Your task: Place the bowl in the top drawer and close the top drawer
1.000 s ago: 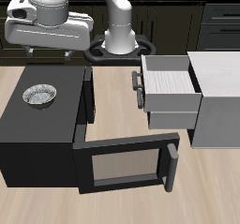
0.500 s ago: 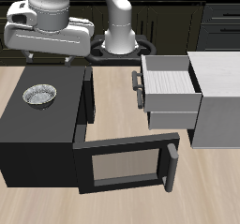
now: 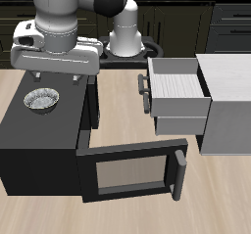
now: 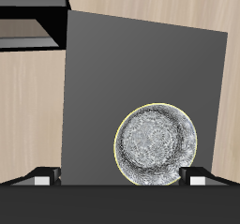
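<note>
The small silvery-grey bowl (image 3: 41,101) sits on top of the large black box (image 3: 39,145), near its middle. My gripper (image 3: 55,78) hangs just above the bowl, slightly behind it, open and empty. In the wrist view the bowl (image 4: 157,143) lies between my two fingertips (image 4: 42,177), closer to one of them, and my gripper (image 4: 120,177) touches nothing. The top drawer (image 3: 177,99) of the light grey cabinet is pulled out, its pale inside empty, with its dark bar handle (image 3: 144,91) facing the black box.
The black box's glass-fronted door (image 3: 127,174) hangs open toward the table's front edge, with a bar handle (image 3: 179,174). The grey cabinet body (image 3: 227,106) stands beside the drawer. The robot base (image 3: 125,37) is at the back.
My gripper has come down toward the bowl and shifted a little nearer the table's front. The bowl and drawer have not moved.
</note>
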